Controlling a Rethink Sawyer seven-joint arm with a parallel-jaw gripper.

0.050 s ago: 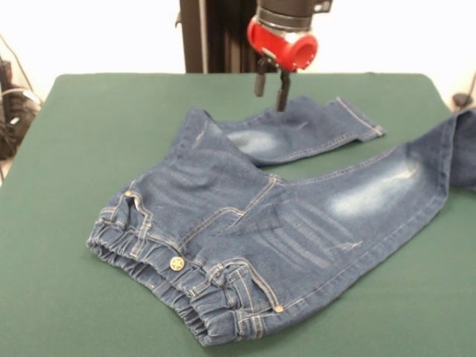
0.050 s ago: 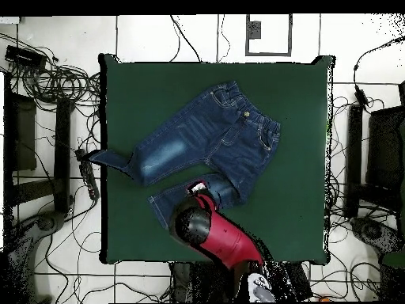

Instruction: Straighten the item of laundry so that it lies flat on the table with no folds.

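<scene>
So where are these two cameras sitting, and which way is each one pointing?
Front view: low, across the table from the robot, facing it; shows the jeans close up and the gripper hanging from a red wrist, fingers apart.
Overhead view: above the table, looking straight down; the red and black arm reaches in from the bottom edge, covering one trouser leg.
Shared: the same jeans, table and arm.

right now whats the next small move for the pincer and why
Probably lower the open pincer straight down onto the far leg of the jeans and grip it. It hovers just above that leg, which lies bent across the table, while the other leg's cuff hangs over the edge.
</scene>
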